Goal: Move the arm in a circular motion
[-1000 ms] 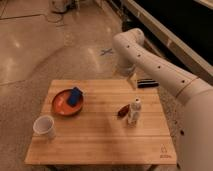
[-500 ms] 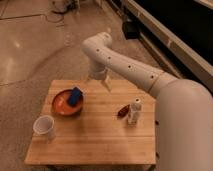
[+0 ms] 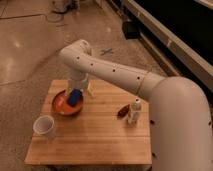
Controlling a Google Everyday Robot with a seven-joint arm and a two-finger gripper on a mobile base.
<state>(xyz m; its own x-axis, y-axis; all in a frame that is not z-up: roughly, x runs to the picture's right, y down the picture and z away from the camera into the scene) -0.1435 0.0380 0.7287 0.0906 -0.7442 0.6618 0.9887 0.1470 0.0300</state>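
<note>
The thick glossy white arm with rows of small dark dots reaches from the lower right across the wooden table to a bent joint at the upper left. From there it drops to the gripper. The gripper hangs over the table's back left part, at the right rim of an orange plate. In the picture it is right next to a blue object lying in that plate. I cannot tell whether it touches anything.
A white cup stands at the table's front left. A white bottle and a dark red object stand at the right, close to the arm's thick lower part. Tiled floor lies behind the table, with a dark counter at the back right.
The arm has swung steadily to the left, from over the table's back right part to the orange plate, and the gripper has come lower. The tabletop objects have not moved.
</note>
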